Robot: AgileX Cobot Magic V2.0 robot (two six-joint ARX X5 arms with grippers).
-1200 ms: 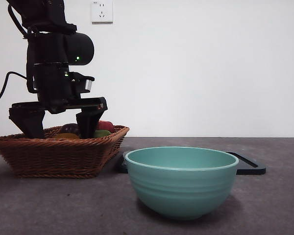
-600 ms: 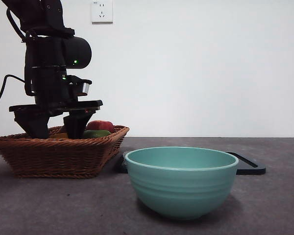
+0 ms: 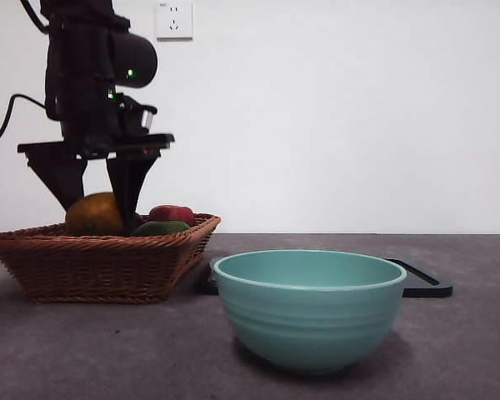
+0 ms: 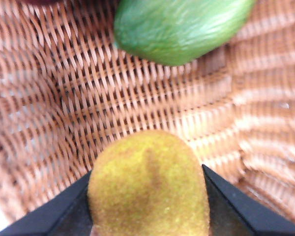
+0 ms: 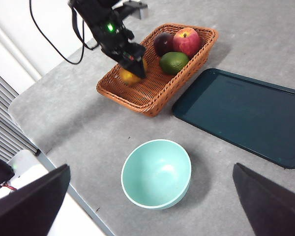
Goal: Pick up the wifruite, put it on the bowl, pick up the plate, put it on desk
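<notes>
We observe the left gripper [image 3: 96,208] clamped on the round yellow-orange wifruite [image 3: 93,214], holding it above the brown wicker basket [image 3: 100,262]; the right gripper [image 5: 152,231] is spread open.

Front view: low, level across the counter [image 3: 450,350], bowl [image 3: 308,308] nearest, basket [image 3: 100,262] behind it. Left wrist view: very close, looking down into the basket [image 4: 64,113] past the left pincer [image 4: 148,196]. Right wrist view: high, looking down over the whole counter [image 5: 88,123]. Front and right wrist views share bowl [image 5: 156,173], basket [image 5: 152,93] and tray [image 5: 246,115].
</notes>
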